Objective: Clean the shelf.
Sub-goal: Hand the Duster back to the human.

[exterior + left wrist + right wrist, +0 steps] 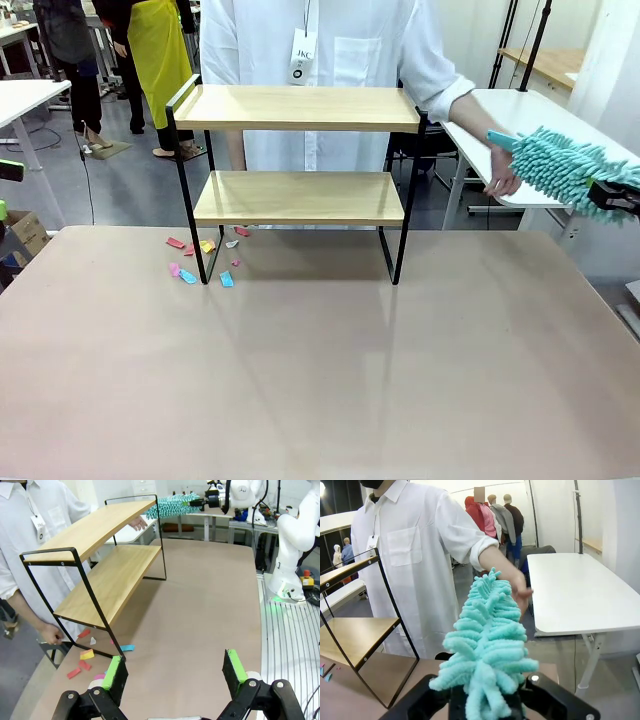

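The left pincer [174,672] hangs high over the brown desk [320,370] with its green-padded fingers [114,674] spread wide and nothing between them. Ahead of it and off to its left lie scattered scraps of coloured paper [86,656] (red, yellow, pink and blue), strewn around the near legs of the shelf [100,560]. The shelf itself stands ahead and to the left of this pincer, on the desk's far edge; from the front camera it sits left of centre, its two light wooden boards [300,196] bare within the thin black frame, with the scraps [205,258] gathered by its left legs.

Behind the shelf stands a person in a white shirt [330,50], whose hand [500,180] reaches out toward the right, just past the handle end of a fluffy turquoise duster [560,165].

The right pincer [612,192] is clamped tight on the fluffy head of that duster, well to the right of the shelf and raised above the desk. In its own wrist camera the duster [487,645] rises straight ahead from between the fingers, the person's hand [520,587] just beyond its far end, and the shelf [355,630] lies off to this pincer's left.
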Motion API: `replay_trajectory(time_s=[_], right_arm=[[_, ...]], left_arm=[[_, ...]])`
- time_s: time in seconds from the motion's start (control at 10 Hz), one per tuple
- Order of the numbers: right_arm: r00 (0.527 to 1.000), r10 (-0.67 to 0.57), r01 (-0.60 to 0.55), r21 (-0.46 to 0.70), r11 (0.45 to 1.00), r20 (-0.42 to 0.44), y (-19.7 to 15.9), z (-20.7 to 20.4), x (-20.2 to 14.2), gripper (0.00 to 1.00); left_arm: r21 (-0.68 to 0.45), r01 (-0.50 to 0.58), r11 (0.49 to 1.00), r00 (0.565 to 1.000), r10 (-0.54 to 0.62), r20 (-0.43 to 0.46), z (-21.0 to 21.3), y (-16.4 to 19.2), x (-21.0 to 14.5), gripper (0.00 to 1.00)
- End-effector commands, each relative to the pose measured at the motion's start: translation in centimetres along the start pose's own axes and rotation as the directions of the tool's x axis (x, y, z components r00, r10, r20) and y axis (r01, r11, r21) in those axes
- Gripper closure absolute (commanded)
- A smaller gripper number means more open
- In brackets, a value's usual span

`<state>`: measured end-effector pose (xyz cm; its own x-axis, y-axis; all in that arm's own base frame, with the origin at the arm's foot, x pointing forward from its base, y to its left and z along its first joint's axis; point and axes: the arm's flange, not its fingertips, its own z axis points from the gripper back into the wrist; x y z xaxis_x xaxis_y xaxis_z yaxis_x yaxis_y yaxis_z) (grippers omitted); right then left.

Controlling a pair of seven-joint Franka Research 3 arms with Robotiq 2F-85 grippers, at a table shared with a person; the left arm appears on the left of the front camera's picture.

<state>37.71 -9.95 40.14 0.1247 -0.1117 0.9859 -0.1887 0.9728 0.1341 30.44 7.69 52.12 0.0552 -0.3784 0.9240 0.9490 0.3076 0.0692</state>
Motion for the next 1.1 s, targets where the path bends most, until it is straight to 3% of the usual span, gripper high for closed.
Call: replay_trajectory(time_s=[0.0,0.8,0.9,1.0], right_arm=[[1.000,0.000,0.000,-0.004,1.000,0.004,-0.05,-0.01,0.11,0.84],[1.000,0.000,0.000,-0.004,1.000,0.004,-0.05,-0.01,0.11,0.84],[1.000,0.000,0.000,0.000,1.000,0.000,0.00,0.00,0.00,0.39],[1.000,-0.018,0.019,-0.007,1.000,0.006,-0.08,-0.18,0.11,0.26]], left_arm=[[0.001,0.019,1.000,0.999,-0.019,0.028,-0.08,0.05,0.01,0.00],[0.001,0.019,1.000,0.999,-0.019,0.028,-0.08,0.05,0.01,0.00],[0.001,0.019,1.000,0.999,-0.019,0.028,-0.08,0.05,0.01,0.00],[0.001,0.019,1.000,0.999,-0.019,0.028,-0.08,0.05,0.01,0.00]])
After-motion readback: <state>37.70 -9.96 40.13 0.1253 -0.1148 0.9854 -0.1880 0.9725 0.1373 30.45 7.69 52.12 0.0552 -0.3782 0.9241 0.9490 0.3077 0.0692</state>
